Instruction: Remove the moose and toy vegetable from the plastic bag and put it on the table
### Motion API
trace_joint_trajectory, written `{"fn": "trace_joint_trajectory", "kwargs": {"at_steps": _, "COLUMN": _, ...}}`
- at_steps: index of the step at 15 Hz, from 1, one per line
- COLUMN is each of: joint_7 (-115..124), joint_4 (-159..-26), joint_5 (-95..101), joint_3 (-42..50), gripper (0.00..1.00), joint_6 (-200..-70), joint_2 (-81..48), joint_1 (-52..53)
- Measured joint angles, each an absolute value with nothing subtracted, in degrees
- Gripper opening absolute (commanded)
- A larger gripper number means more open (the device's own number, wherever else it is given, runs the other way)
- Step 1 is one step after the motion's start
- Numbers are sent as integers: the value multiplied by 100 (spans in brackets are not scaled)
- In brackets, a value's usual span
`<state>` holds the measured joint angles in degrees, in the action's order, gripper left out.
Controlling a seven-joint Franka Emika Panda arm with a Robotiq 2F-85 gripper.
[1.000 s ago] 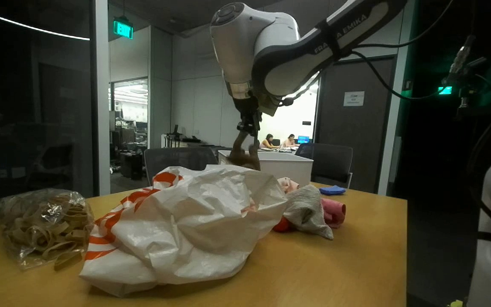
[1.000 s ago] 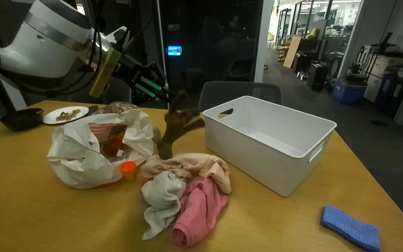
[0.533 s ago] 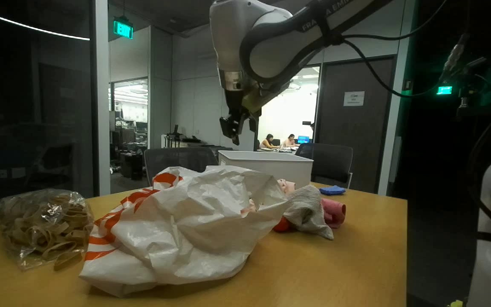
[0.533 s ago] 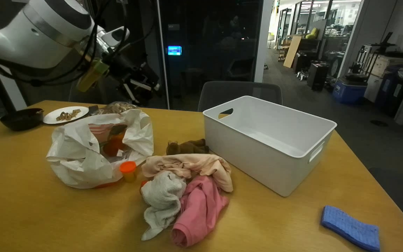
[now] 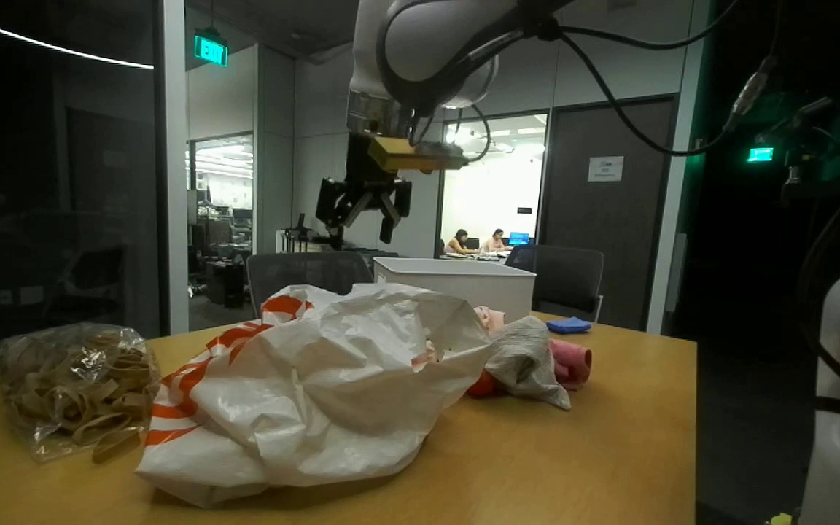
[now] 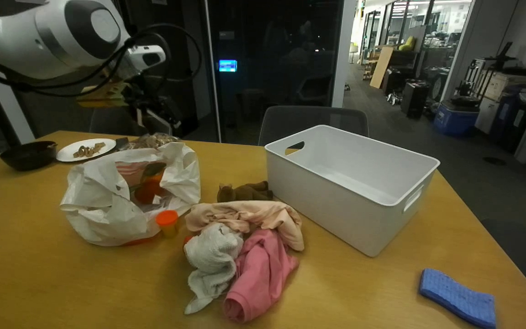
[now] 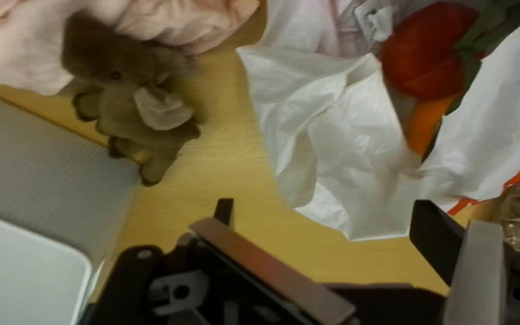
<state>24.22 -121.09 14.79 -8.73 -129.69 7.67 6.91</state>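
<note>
We have the tool, jaws apart, holding nothing. Below, loose folds of the plastic bag crowd the toy vegetable inside; if pinched, they could drag the bag. The moose lies on the table.

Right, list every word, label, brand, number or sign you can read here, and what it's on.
"EXIT", middle letters smeared: green hanging sign.
Plastic bag, orange-red print: too crumpled to read.
Smaller green sign: too blurred.
Paper on the door: too small.
Lit blue panel: too small.
Far blue monitor: too small.
White tag-like piece: too blurred.
No brand or number is legible.
</note>
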Motion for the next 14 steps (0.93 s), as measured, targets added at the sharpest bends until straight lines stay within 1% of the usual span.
{"fn": "trace_joint_trajectory", "kwargs": {"at_steps": 3, "joint_7": 1699, "joint_4": -12370, "joint_5": 243, "joint_3": -862, "gripper": 100, "joint_6": -13154, "joint_2": 477, "joint_1": 719}}
{"fn": "trace_joint_trajectory", "kwargs": {"at_steps": 6, "joint_7": 887, "joint_4": -12550, "joint_5": -871, "joint_3": -866, "gripper": 100, "joint_6": -12869, "joint_2": 423, "joint_1": 799}}
{"fn": "trace_joint_trajectory", "kwargs": {"at_steps": 14, "joint_7": 651, "joint_4": -12611, "joint_5": -676, "joint_3": -876, "gripper": 100, "joint_6": -11200, "joint_2": 901, "joint_1": 823}}
